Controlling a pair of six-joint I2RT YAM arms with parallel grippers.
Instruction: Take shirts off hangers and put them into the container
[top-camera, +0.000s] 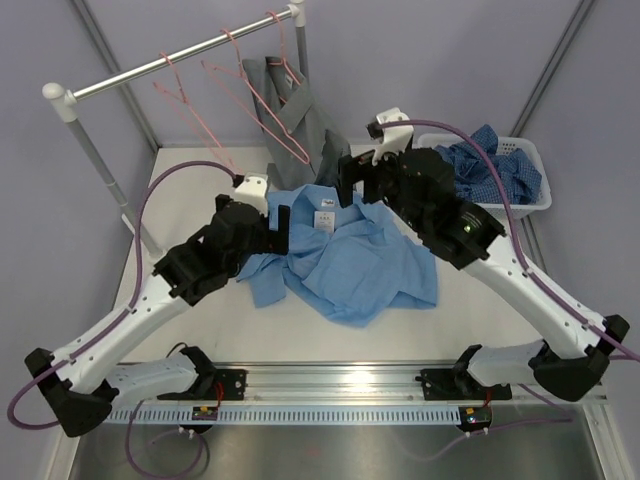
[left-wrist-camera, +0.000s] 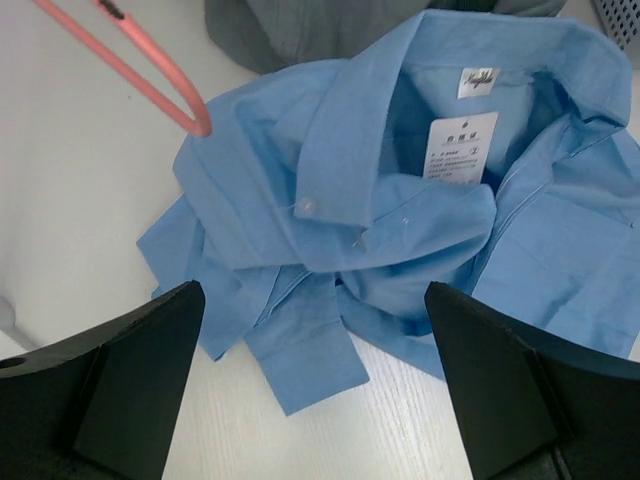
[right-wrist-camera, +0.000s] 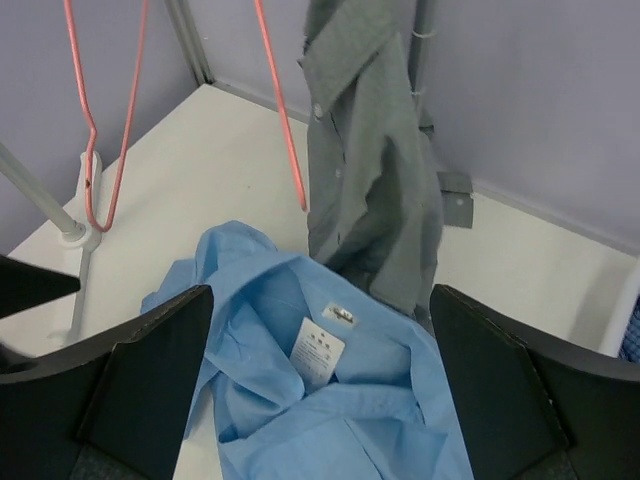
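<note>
Left tool (left-wrist-camera: 312, 300) and right tool (right-wrist-camera: 320, 300) gape empty as we hover over the light blue shirt (top-camera: 350, 265) on the counter (top-camera: 250, 335).

White link arms (top-camera: 130, 320), black joints (top-camera: 200, 265), purple cables (top-camera: 143, 215), broad matte-black wedge fingers (left-wrist-camera: 140, 380).

1. Light blue shirt (top-camera: 350, 265): plain, white labels (left-wrist-camera: 462, 146).
2. Grey shirt (right-wrist-camera: 370, 170): plain.
3. Dark blue shirt (top-camera: 487, 165): fine check.
4. Hangers (left-wrist-camera: 185, 105): pink-red.
5. Basket (top-camera: 520, 205): white, lattice-slotted.
6. Table (top-camera: 300, 340): white.
</note>
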